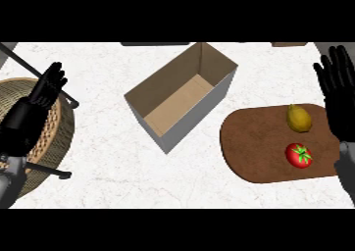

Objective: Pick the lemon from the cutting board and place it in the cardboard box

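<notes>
A yellow lemon lies on the far part of an oblong brown cutting board at the right. An open cardboard box, empty inside, stands at the centre, just left of the board. My right hand is open with its fingers straight, at the board's right edge, a short way right of the lemon and not touching it. My left hand rests open at the left edge, fingers up, far from the box.
A red tomato with a green stem lies on the board, nearer than the lemon. A wicker basket and a dark metal frame sit under my left arm. White marble counter surrounds the box.
</notes>
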You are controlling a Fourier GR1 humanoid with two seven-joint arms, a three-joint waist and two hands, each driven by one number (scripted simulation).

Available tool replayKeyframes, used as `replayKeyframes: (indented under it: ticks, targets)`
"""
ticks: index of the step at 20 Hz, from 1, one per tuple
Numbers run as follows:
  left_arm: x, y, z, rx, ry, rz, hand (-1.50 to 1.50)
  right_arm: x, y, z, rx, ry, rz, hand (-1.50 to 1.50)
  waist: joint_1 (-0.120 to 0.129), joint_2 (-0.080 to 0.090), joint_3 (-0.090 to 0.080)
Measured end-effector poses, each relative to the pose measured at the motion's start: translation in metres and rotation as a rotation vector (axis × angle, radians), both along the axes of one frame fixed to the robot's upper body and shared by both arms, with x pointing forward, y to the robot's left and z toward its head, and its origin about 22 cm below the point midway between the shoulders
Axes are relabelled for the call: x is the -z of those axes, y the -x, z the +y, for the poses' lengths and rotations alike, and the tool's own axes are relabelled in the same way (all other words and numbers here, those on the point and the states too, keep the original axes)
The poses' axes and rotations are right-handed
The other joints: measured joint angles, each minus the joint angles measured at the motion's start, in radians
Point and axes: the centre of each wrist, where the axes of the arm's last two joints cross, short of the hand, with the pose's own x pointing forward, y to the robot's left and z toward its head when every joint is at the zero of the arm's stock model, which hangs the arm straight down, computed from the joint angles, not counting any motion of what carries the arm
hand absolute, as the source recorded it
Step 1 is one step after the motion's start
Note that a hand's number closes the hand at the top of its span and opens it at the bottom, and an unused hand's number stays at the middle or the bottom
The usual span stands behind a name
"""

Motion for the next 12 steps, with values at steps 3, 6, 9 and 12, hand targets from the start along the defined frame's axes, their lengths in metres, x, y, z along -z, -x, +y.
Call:
replayKeyframes:
  ticks: [3,6,9,12]
  targets:
    - [0.009,-0.004,-0.002,0.136,-0.017,0.154,0.0,0.012,0.006,-0.009,0.081,0.037,0.068,-1.5,0.014,0.002,0.029]
    - [0.009,-0.007,-0.003,0.182,-0.028,0.204,0.0,0.046,0.016,-0.02,0.207,0.096,0.202,-1.5,0.021,0.007,0.036]
    - [0.011,-0.003,0.001,0.228,-0.028,0.208,0.0,0.05,0.024,-0.046,0.324,0.28,0.187,-1.5,0.005,0.001,0.033]
    - [0.007,-0.004,-0.002,0.268,-0.037,0.196,0.0,0.076,0.046,-0.073,0.405,0.585,0.278,-1.5,0.017,0.01,0.03]
